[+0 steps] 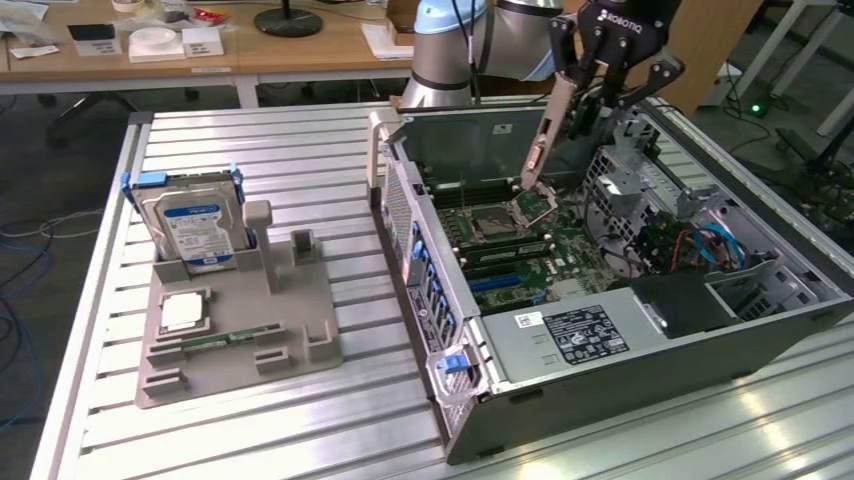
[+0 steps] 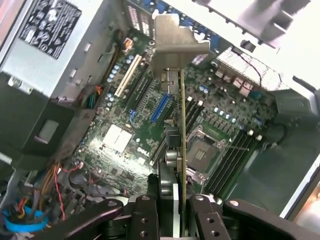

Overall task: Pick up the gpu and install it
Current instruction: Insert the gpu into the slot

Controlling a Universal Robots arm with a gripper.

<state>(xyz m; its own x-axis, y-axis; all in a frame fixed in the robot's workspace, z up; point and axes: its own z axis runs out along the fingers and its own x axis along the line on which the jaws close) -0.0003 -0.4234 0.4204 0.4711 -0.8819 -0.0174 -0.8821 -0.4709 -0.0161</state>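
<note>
table: slatted aluminium table [image 1: 280, 150], under and all round the hand
room: wooden desks [image 1: 294, 55] behind the arm with small boxes and a black round base on them; loose cables on the floor at the exterior view's left
hand: gripper [image 1: 587, 85] [image 2: 175, 205] clamped on the gpu [image 1: 547, 130] [image 2: 182, 130], jaws narrow on the card's top edge
gpu: hangs upright straight down from the hand, over the open pc case [image 1: 641, 375], not seated; silver bracket [image 2: 175, 45] at the card's end furthest from the fingers
case: lies on its side, lid off, directly below the hand
in case: motherboard [image 1: 534, 255] [image 2: 125, 140] under the card; cpu socket [image 1: 487, 220] [image 2: 202, 152] just beside the card's lower end; labelled power supply [image 1: 574, 335] [image 2: 45, 30] further out; orange and blue cables [image 1: 694, 245] to the side
holder: grey parts holder [image 1: 227, 370], well apart from the hand, toward the exterior view's left
in holder: hard drive [image 1: 187, 225] with blue label, standing upright; a square chip [image 1: 180, 312] lying flat nearer the camera
</note>
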